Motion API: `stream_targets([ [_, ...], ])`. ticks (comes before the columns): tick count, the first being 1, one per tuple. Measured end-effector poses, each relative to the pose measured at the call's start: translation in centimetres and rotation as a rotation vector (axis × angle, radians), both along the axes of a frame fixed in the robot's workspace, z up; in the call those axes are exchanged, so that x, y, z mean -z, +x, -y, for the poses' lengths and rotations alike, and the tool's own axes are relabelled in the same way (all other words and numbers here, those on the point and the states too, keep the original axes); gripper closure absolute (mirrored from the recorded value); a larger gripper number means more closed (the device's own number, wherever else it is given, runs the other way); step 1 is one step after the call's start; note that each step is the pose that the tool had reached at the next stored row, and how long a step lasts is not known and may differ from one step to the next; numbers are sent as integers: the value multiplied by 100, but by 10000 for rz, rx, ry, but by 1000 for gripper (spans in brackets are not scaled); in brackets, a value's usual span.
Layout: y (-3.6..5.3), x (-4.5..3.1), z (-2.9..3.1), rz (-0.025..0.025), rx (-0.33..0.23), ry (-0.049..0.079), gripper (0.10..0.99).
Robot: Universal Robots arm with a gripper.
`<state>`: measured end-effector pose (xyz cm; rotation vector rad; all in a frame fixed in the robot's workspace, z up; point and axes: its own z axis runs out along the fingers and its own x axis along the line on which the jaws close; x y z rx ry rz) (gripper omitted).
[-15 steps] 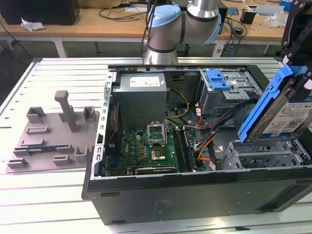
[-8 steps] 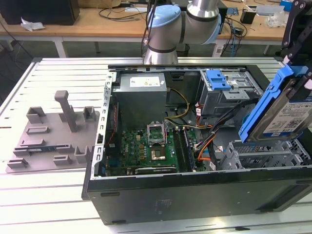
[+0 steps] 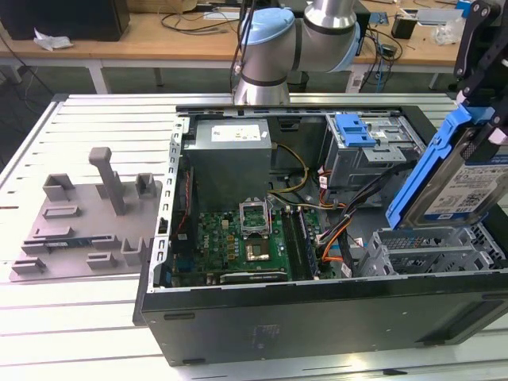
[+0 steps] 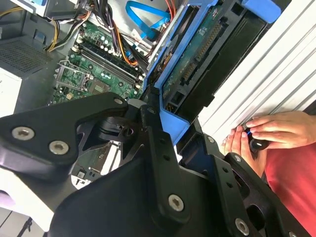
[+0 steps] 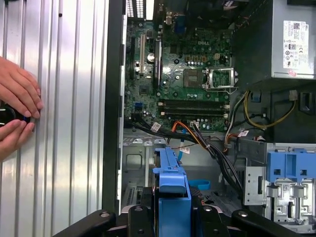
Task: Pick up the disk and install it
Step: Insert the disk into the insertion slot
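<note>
— Silver slats are running the whole length of the worktop [image 3: 48, 317], aren't they? What is sitting on it?

— An open black computer case [image 3: 317, 325] is lying on its side there. A grey moulded fixture [image 3: 87, 214] is resting just beside it, toward the exterior view's left. The arm [image 3: 274, 48] is rising behind the case in that same view.

— And what is showing inside the case?

— A grey power supply [image 3: 230, 155] is sitting at the far side, and a green motherboard [image 3: 238, 238] is lying in front of it. A grey drive cage [image 3: 429, 250] is occupying the corner at the exterior view's right.

— Where is the disk hanging?

— The disk [image 3: 468, 190] is hanging in the air just above that drive cage. It is tilting, with its label facing the exterior camera and its blue rails framing it. It is not sitting in the cage yet. In the second wrist view its green circuit side is facing the camera.

— What is the claw doing?

— The claw [image 5: 172, 217] is clamping the disk, its black fingers [image 5: 140, 222] pressing on either side of the blue rail.

— Is anyone standing near?

— A person's hands [image 5: 19, 94] are reaching over the worktop beside the case, pinching a small dark object [image 5: 7, 114].
</note>
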<state>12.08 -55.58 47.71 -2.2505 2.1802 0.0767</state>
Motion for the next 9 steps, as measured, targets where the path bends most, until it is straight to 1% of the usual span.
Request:
stream_targets([
  [9, 0, 79, -5, 0, 0, -3, 718],
])
